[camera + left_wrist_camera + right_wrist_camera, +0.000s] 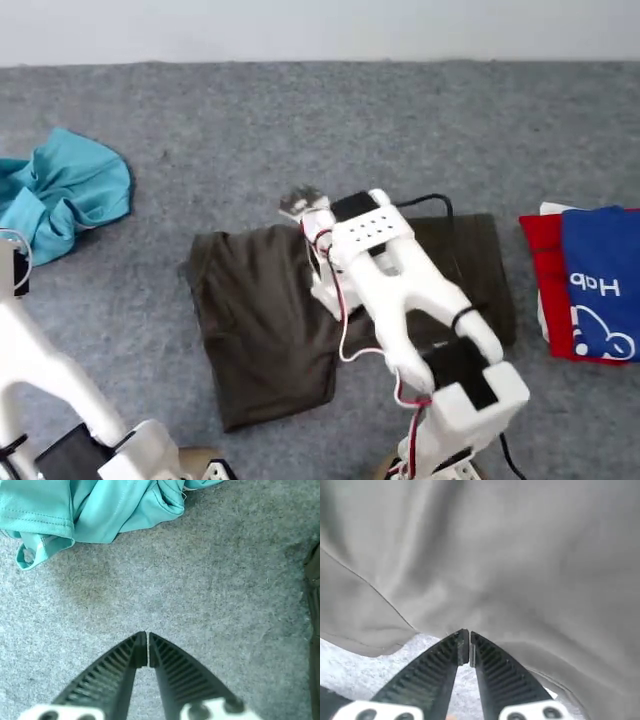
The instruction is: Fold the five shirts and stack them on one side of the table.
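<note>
Shirts lie spread over the grey carpeted table (400,120). A dark olive-brown cotton shirt (260,330) sits at the centre of the high view, a crumpled teal shirt (70,190) at the upper left, and a folded blue printed shirt (600,280) rests on a folded red shirt (540,270) at the right edge. The right gripper (465,647) is near the dark shirt's middle, its jaws pressed together on the cloth, which puckers toward the tips. The left gripper (148,650) hangs over bare carpet near the teal shirt, its jaws together and holding nothing.
</note>
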Motion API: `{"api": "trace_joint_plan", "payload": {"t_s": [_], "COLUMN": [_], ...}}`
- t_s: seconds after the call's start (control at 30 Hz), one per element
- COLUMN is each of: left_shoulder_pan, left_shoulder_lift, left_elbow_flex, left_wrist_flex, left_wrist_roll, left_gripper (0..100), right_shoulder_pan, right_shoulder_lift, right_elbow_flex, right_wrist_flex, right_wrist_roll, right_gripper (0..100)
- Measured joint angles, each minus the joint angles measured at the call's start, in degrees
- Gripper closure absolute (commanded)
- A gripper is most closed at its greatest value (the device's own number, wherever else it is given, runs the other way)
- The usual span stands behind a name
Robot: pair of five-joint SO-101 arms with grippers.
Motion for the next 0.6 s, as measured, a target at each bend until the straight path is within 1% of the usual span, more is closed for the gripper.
{"api": "trace_joint_plan", "payload": {"t_s": [0.17, 0.23, 0.43, 0.6], "left_shoulder_pan": [0.0, 0.0, 0.0, 0.0], "left_shoulder_lift": [0.0, 0.0, 0.0, 0.0], "left_elbow_flex": [0.0, 0.0, 0.0, 0.0], "left_wrist_flex": [0.0, 0.0, 0.0, 0.0], "left_wrist_roll": [0.0, 0.0, 0.0, 0.0], "left_gripper": [98, 98, 98, 98], "right_shoulder_pan": [0.0, -1.3, -6.6, -7.2], "right_shoulder_lift": [5.2, 5.9, 5.9, 3.5], "right_elbow_flex": [0.4, 0.4, 0.3, -1.6], "right_wrist_flex": [-0.1, 0.6, 3.9, 6.9], "right_wrist_roll": [-0.1, -0.9, -1.3, -1.3], "right_gripper": [99.0, 99.0, 99.0, 99.0]}}
